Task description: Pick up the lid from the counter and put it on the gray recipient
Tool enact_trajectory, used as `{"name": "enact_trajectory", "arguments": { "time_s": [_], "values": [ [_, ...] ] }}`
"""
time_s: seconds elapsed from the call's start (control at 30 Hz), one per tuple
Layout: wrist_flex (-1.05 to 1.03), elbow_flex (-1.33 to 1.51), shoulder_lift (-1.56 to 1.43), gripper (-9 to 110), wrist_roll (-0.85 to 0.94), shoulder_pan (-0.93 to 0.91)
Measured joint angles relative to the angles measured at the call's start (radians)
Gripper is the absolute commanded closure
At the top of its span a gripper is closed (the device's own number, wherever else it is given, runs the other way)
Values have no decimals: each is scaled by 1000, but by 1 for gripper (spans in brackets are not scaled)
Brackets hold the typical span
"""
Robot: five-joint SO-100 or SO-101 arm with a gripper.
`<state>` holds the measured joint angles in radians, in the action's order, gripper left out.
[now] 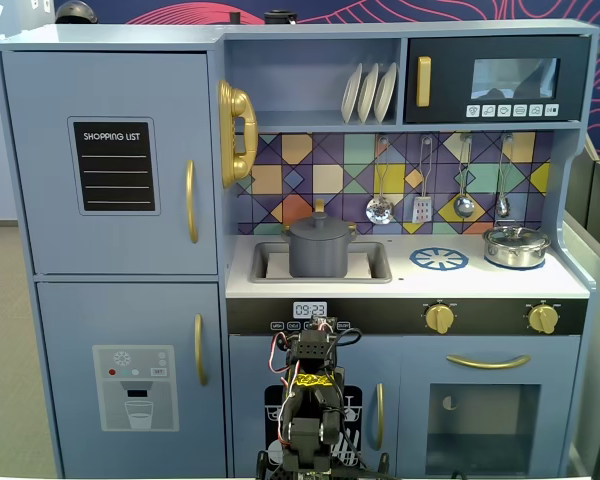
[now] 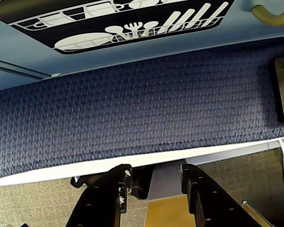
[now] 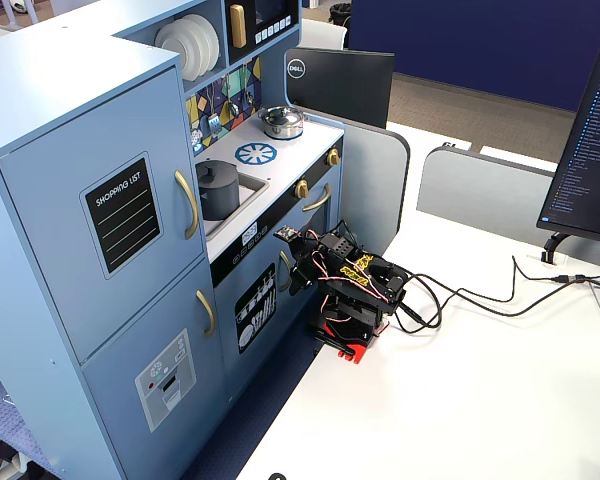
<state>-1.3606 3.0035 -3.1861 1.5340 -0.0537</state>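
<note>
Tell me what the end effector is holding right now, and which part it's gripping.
Nothing. In the wrist view the end effector is open with carpet, floor and the cabinet front beyond it. The lid already sits on the gray pot.

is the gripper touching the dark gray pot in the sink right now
Apart. A fixed view shows the gripper folded low against the cabinet front, below the counter edge, while the dark gray pot sits in the sink. The wrist view shows its open jaws empty.

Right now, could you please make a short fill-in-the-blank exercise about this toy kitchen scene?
1. The gray pot stands in the ____.
2. The dark lid lies on top of the gray ____.
3. The shiny silver pot stands to the ____ of the blue burner in a fixed view.
4. The gripper holds ____.

Missing words: sink; pot; right; nothing
</note>
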Motion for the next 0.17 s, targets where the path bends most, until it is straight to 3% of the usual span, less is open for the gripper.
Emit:
{"name": "enact_trajectory", "arguments": {
  "time_s": [0.17],
  "values": [
    [0,0,0,97,0,0]
  ]
}}
